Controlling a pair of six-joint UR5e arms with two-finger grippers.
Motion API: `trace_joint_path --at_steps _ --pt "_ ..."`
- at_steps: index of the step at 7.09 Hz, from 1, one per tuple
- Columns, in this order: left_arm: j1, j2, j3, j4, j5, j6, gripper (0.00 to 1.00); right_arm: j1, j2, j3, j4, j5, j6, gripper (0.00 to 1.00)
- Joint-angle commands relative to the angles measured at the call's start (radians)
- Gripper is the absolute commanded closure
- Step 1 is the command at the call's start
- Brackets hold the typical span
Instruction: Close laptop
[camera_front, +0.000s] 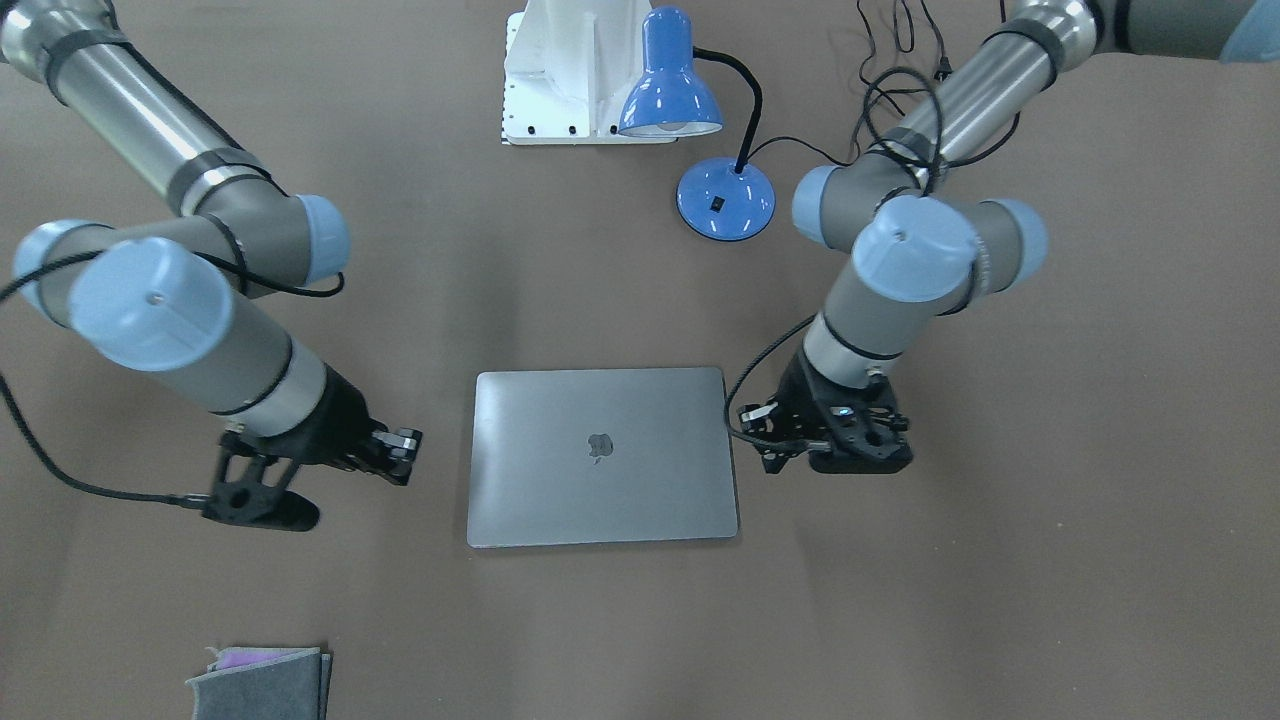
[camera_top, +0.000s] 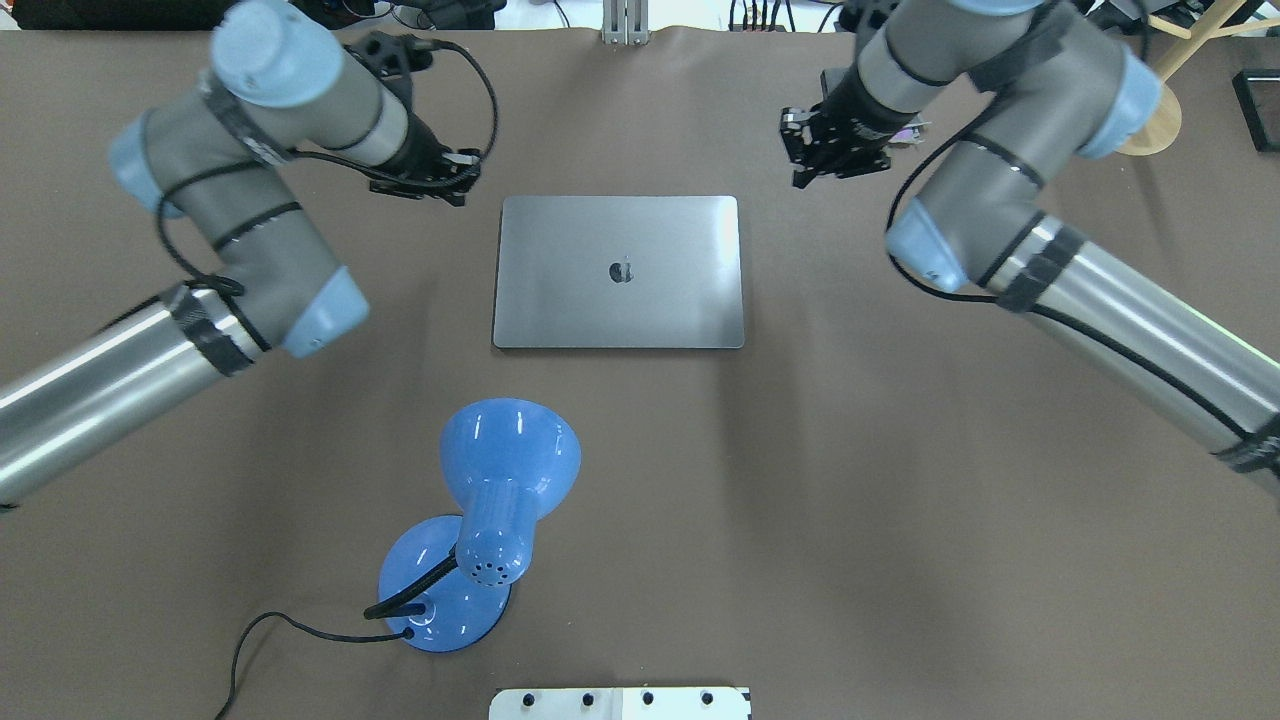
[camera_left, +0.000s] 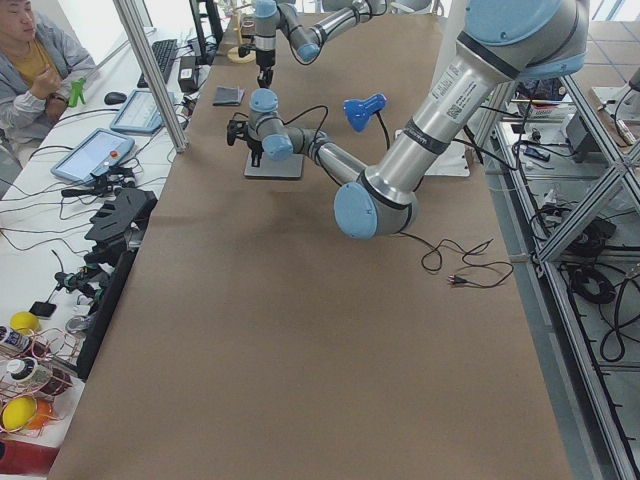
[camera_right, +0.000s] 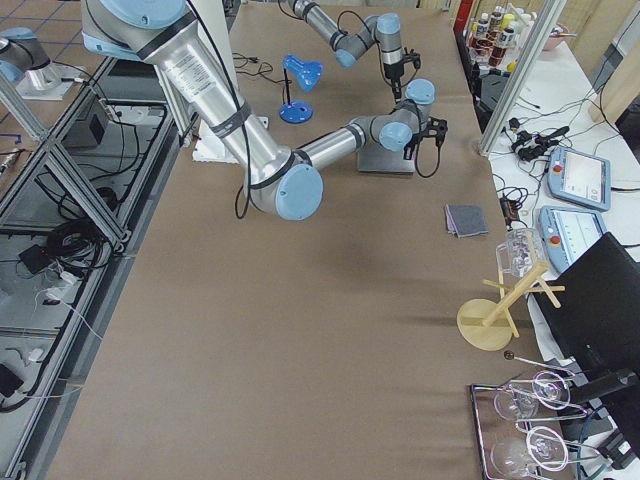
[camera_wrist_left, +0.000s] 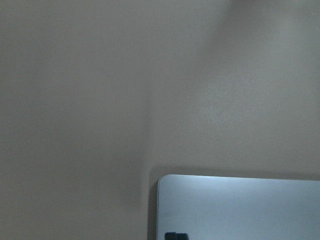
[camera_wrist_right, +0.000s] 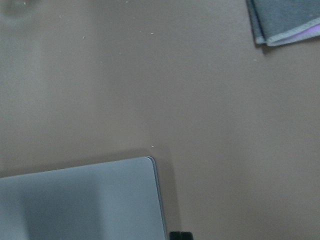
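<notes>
Laptop lies flat, lid down, mid-tabletop toward the edge opposite the robot. Left tool and right tool hang beside its far corners, apparently because closing is done. Clenched or released, I cannot tell.

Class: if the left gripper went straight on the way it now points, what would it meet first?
The left gripper points down: probably the bare table, just off a corner of the laptop; depth is unclear, so perhaps the laptop itself.
</notes>
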Motion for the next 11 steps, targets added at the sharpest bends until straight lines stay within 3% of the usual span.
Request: trace_joint_path --at_steps 1,3,5,6,8,10,11 --pt "-0.170 0.235 -0.296 0.134 -0.189 0.187 1.00 0.158 -0.193 0.267 -0.166 0.112 -0.196 1.00" --pt "-0.299 0.479 -0.515 0.257 -0.224 0.431 1.00 0.275 -0.347 0.384 -0.287 0.128 -0.469 1.00" --pt "-0.476 0.702 -0.537 0.262 -0.282 0.724 1.00 0.397 -0.498 0.380 -0.366 0.124 -0.876 1.00" --pt "-0.547 0.741 -0.530 0.354 -0.304 0.839 1.00 0.448 -0.544 0.374 -0.439 0.090 -1.048 1.00" --pt "-0.711 0.743 -0.488 0.659 -0.291 1.205 1.00 0.539 -0.580 0.318 -0.566 0.050 -1.293 1.00" --pt "-0.763 0.805 -0.436 0.676 -0.191 1.288 1.00 0.565 -0.638 0.276 -0.562 -0.029 -1.427 1.00" --pt "-0.764 0.813 -0.418 0.677 -0.198 1.287 1.00 0.576 -0.658 0.265 -0.559 -0.027 -1.464 1.00"
